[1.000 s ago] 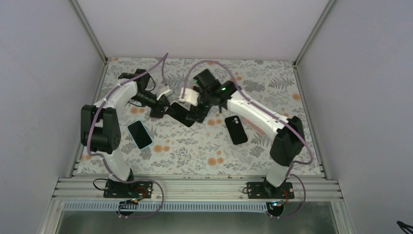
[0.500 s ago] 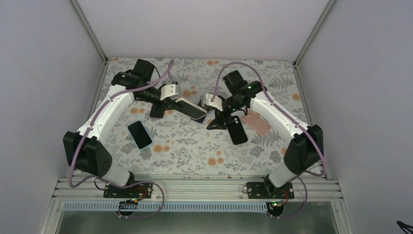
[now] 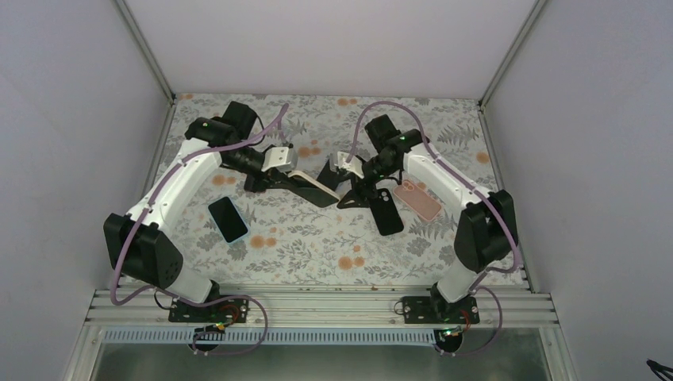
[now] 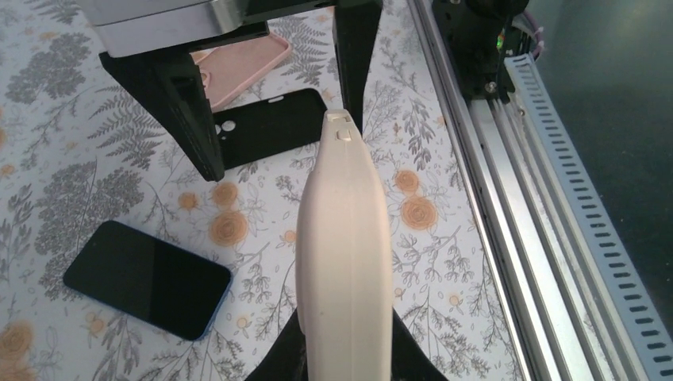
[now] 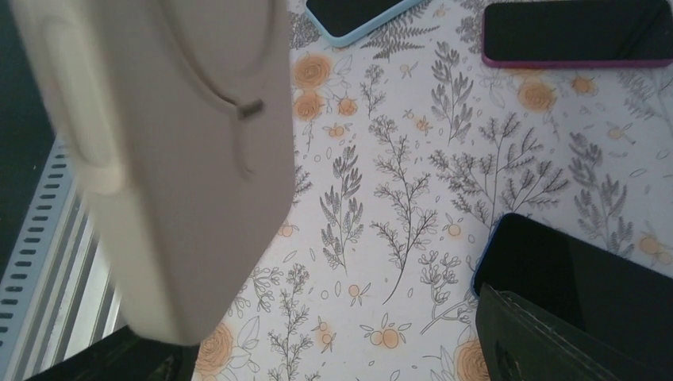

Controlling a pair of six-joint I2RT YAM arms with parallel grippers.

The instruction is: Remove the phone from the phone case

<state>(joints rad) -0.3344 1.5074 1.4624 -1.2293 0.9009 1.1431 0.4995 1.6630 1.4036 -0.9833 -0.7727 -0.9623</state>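
The left hand [image 3: 278,178] has brought the cream case [image 4: 345,238], phone [image 3: 308,190] inside, closer to the right hand [image 3: 340,186], above mid-table [image 3: 317,254]. Left clamps one end; right is open beside the other. The case looks soft and slippery, so peel at a corner.
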